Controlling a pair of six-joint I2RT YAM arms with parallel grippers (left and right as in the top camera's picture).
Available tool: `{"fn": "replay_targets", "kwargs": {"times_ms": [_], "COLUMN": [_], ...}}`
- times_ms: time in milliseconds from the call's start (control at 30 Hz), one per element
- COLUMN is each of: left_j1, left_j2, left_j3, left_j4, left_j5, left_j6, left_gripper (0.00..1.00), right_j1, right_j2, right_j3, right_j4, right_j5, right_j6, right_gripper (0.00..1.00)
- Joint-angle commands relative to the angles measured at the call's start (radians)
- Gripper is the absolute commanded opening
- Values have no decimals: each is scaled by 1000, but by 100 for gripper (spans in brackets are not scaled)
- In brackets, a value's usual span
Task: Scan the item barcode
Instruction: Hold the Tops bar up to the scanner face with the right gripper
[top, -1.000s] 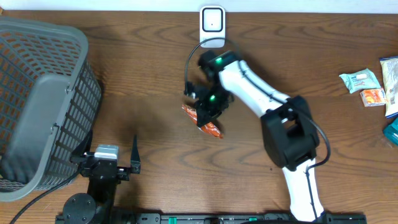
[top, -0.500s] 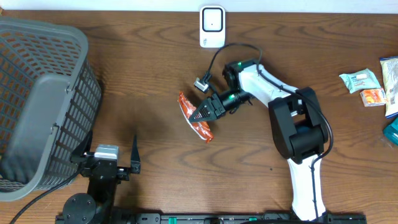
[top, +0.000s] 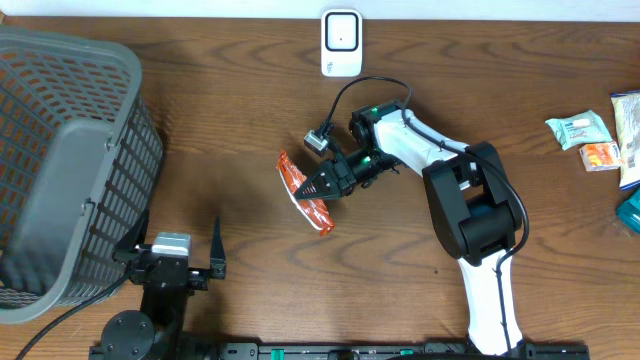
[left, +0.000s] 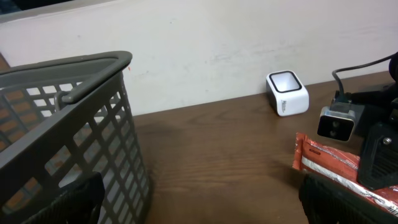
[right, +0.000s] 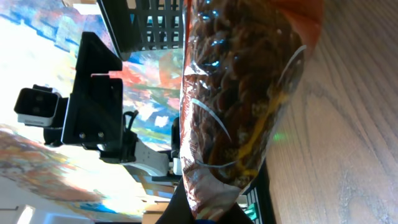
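Snack packet (top: 292, 176), clamped in the right gripper (top: 315, 187), sits well apart from the scanner (top: 341, 42) on the robot's side, long axis pointing slantwise past it.

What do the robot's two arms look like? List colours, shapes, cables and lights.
The right arm has white rounded links, black joints, green lights and a looping black cable; the right hand is black and tapered. The left arm is black with a silver block at its wrist.
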Motion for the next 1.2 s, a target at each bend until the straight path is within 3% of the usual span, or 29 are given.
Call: {"fn": "replay_targets", "kwargs": {"times_ms": [0, 233, 367, 533, 767, 1000, 1167], "left_j1": [-3, -3, -3, -3, -3, -3, -3], "left_j2": [-2, -2, -2, -2, -2, -2, -2], "left_j3": [2, 2, 2, 2, 2, 2, 2], "left_j4": [4, 4, 4, 4, 4, 4, 4], "left_j5": [2, 2, 2, 2, 2, 2, 2], "left_j6": [-5, -5, -5, -5, -5, -5, -5], "left_gripper": [100, 100, 100, 100, 100, 100, 100], "right_j1": [3, 3, 3, -5, -11, -14, -35], "right_j2": [4, 4, 4, 4, 4, 4, 38], "right_j3": [-3, -3, -3, 55, 330, 475, 476], "right_j4": [0, -3, 51, 92, 129, 396, 582], "right_j5": [-44, -34, 238, 442, 802, 1315, 1375], "right_j6": [33, 18, -74, 57, 185, 397, 441], "right_gripper": [1, 1, 1, 1, 1, 1, 1]}}
